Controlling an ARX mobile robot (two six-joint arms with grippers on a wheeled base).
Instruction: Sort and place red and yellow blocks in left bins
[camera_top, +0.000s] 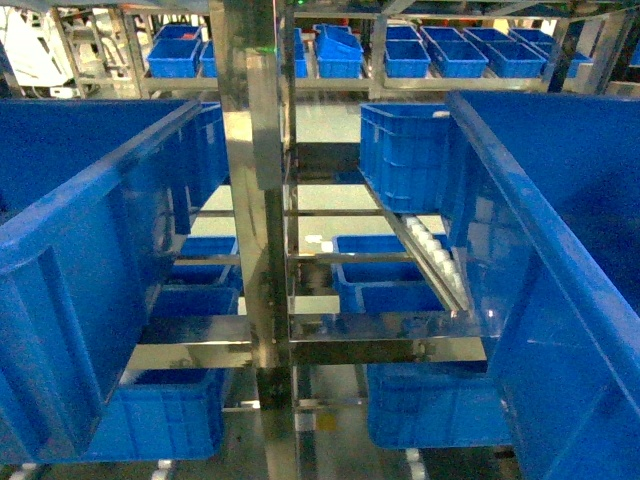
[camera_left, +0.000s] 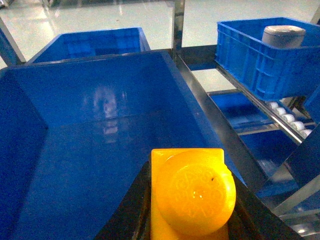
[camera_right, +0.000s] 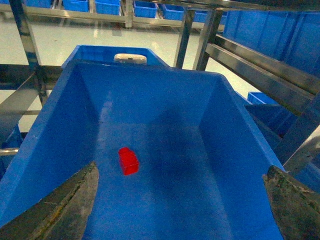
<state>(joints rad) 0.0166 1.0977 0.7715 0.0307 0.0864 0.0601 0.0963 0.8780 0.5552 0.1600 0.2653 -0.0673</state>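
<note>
Count: one yellow block (camera_left: 192, 192), one red block (camera_right: 128, 161). Two large blue bins in the foreground of the head view: left (camera_top: 90, 260), right (camera_top: 560, 300). Background bins too numerous to count.

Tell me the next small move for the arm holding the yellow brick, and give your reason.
Probably open the left gripper and let go. It is shut on the glossy orange-yellow studded plastic brick, which hangs over the bare floor of a large blue plastic bin. Nothing shows beneath it, so it should land inside. The right gripper is open above another bin where the small red brick lies.
</note>
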